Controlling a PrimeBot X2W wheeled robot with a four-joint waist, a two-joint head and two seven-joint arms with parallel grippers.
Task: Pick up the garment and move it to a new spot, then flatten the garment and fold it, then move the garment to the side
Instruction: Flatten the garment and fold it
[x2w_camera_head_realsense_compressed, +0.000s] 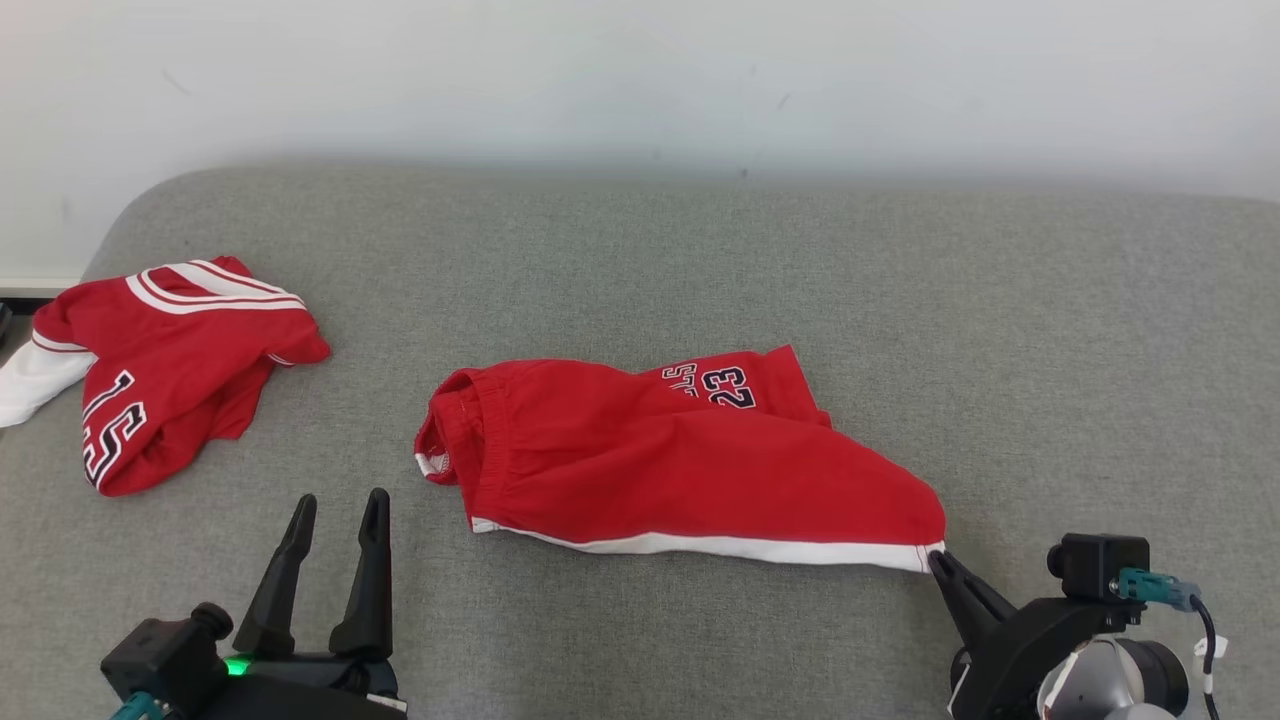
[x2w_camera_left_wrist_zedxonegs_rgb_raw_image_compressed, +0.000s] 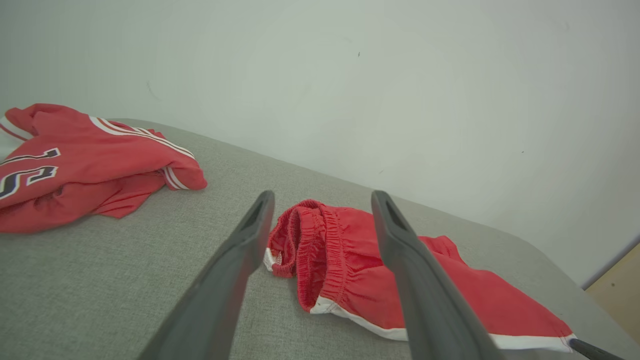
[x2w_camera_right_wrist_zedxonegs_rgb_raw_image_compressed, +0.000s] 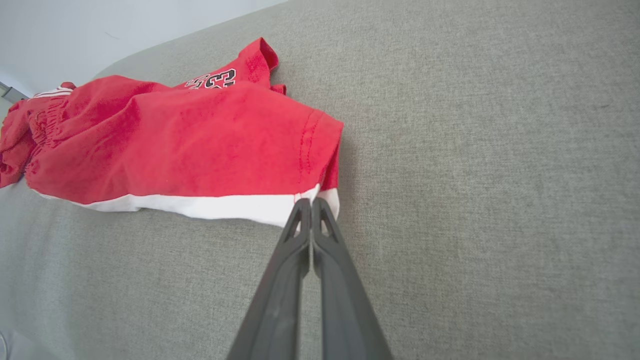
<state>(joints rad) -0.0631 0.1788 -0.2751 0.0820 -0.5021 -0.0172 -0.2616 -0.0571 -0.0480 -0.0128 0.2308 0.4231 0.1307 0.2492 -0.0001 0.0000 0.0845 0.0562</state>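
The garment, red shorts (x2w_camera_head_realsense_compressed: 680, 460) with a white side stripe and a "23" print, lies crumpled flat in the middle of the grey cushion. Its waistband points left and its leg hem right. My right gripper (x2w_camera_head_realsense_compressed: 935, 557) is shut on the near right corner of the hem. In the right wrist view the closed tips (x2w_camera_right_wrist_zedxonegs_rgb_raw_image_compressed: 311, 201) pinch the white trim of the shorts (x2w_camera_right_wrist_zedxonegs_rgb_raw_image_compressed: 190, 145). My left gripper (x2w_camera_head_realsense_compressed: 335, 500) stands open, near-left of the waistband and apart from it. The left wrist view shows the shorts (x2w_camera_left_wrist_zedxonegs_rgb_raw_image_compressed: 350, 260) between its spread fingers (x2w_camera_left_wrist_zedxonegs_rgb_raw_image_compressed: 230, 280).
A second red piece, a jersey (x2w_camera_head_realsense_compressed: 170, 370) with white stripes and a "LS" print, lies bunched at the cushion's far left (x2w_camera_left_wrist_zedxonegs_rgb_raw_image_compressed: 75, 170). The grey cushion (x2w_camera_head_realsense_compressed: 700, 270) ends at a white wall behind. Its rounded left corner is near the jersey.
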